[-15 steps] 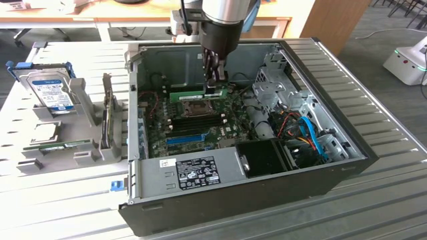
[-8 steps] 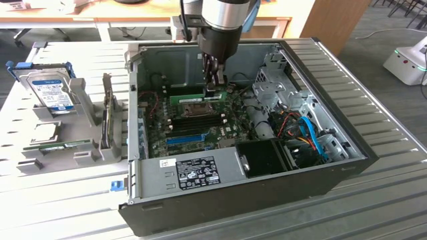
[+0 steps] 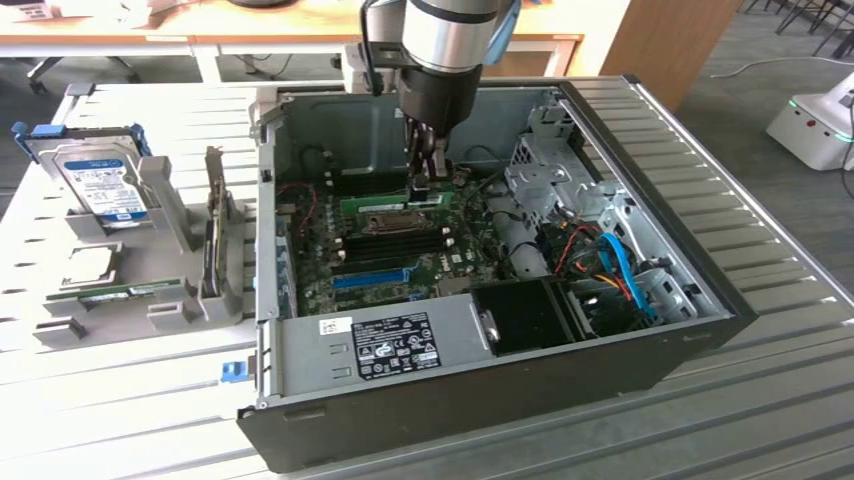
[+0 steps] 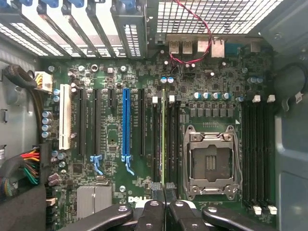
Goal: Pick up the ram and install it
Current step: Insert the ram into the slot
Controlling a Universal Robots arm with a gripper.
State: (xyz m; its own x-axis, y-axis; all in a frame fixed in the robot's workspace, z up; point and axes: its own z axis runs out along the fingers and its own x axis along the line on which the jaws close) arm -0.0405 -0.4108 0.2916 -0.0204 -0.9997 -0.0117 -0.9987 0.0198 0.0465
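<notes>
My gripper (image 3: 424,192) reaches down into the open computer case and is shut on the ram (image 3: 387,201), a thin green stick held level just over the motherboard. In the wrist view the ram (image 4: 163,139) shows edge-on as a narrow green line running out from between the fingertips of the gripper (image 4: 164,208). It lies along the black memory slots (image 4: 157,139) beside the CPU socket (image 4: 211,161). Whether its edge touches a slot I cannot tell.
The black case (image 3: 467,410) lies on its side on a slatted metal table. Beside it at the exterior view's left a grey tray (image 3: 174,315) holds a hard drive (image 3: 107,185), a second green stick (image 3: 131,292) and an upright card (image 3: 214,235). Cables and a drive cage crowd the case's right.
</notes>
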